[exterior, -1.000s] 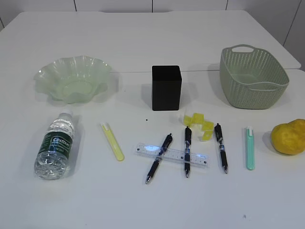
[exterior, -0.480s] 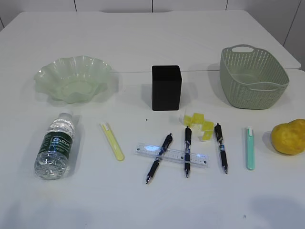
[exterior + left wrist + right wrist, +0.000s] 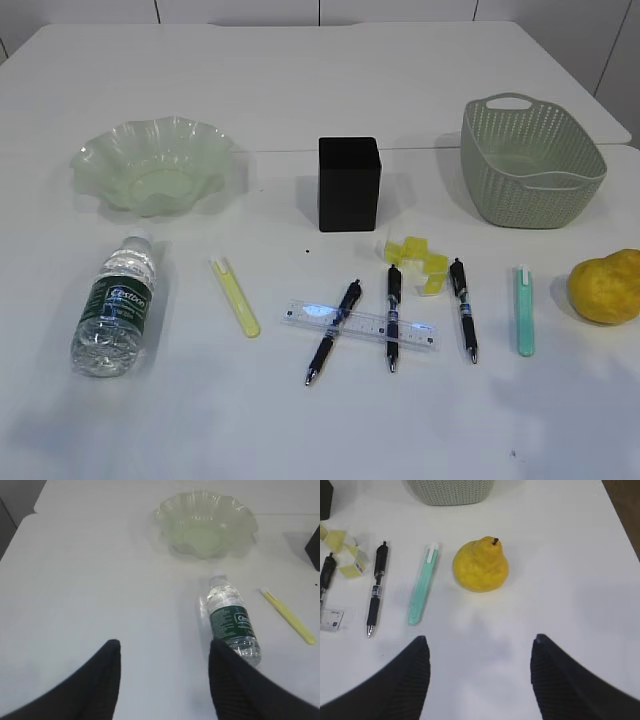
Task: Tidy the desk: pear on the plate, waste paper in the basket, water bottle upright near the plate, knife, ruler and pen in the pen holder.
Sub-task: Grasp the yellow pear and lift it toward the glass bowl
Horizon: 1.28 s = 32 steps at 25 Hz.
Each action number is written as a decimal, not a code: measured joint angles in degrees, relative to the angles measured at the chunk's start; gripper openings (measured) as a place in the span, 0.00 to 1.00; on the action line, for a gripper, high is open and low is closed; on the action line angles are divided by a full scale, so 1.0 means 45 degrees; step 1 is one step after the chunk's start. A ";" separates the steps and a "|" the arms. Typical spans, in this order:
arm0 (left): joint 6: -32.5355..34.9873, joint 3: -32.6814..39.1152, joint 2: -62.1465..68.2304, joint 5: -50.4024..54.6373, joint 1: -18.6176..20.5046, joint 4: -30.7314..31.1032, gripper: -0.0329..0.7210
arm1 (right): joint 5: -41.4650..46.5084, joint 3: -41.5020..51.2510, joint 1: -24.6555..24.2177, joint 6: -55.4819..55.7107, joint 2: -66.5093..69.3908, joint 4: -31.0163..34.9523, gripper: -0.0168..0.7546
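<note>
Both fingers sets apart, empty; ruffled translucent plate (image 3: 152, 165), lumpy pear (image 3: 481, 566)

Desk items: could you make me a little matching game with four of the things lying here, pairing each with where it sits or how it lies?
Things:
1. water bottle
2. pear
3. ruler
4. pen holder

Places or states:
A. lying under two crossed pens
B. standing between the plate and the basket
C. lying on its side in front of the plate
D. at the far right edge, beside a teal cutter

Pairs: 1-C, 2-D, 3-A, 4-B
</note>
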 joint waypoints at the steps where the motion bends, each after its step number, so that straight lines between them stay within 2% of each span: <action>1: 0.0000 -0.0054 0.0292 0.0000 -0.0023 0.0000 0.57 | -0.0113 -0.0321 0.0000 -0.0004 0.0550 -0.0022 0.63; 8: -0.0031 -0.0454 0.0818 0.0044 -0.0237 -0.0260 0.57 | -0.0425 -0.2749 -0.0154 -0.0028 0.4798 -0.0052 0.66; 13: -0.0076 -0.0681 0.1384 0.0529 -0.0237 -0.0280 0.57 | -0.0479 -0.3850 -0.1008 -0.0671 0.6933 0.0014 0.68; 16: -0.0132 -0.0705 0.2064 0.0684 -0.0237 -0.0466 0.57 | -0.0438 -0.4123 -0.1603 -0.1719 0.7778 0.0763 0.68; 21: -0.0181 -0.1021 0.3858 0.0714 -0.0237 -0.1316 0.57 | 0.0055 -0.4743 -0.2955 -0.3966 0.8992 0.3263 0.68; 23: -0.0187 -0.1448 0.4699 0.0714 -0.0237 -0.1400 0.57 | 0.0339 -0.5109 -0.3320 -0.4362 0.9470 0.3853 0.68; 32: -0.0208 -0.4044 0.8706 0.1280 -0.0552 -0.1470 0.57 | 0.1274 -0.7289 -0.3482 -0.4585 1.1799 0.4288 0.68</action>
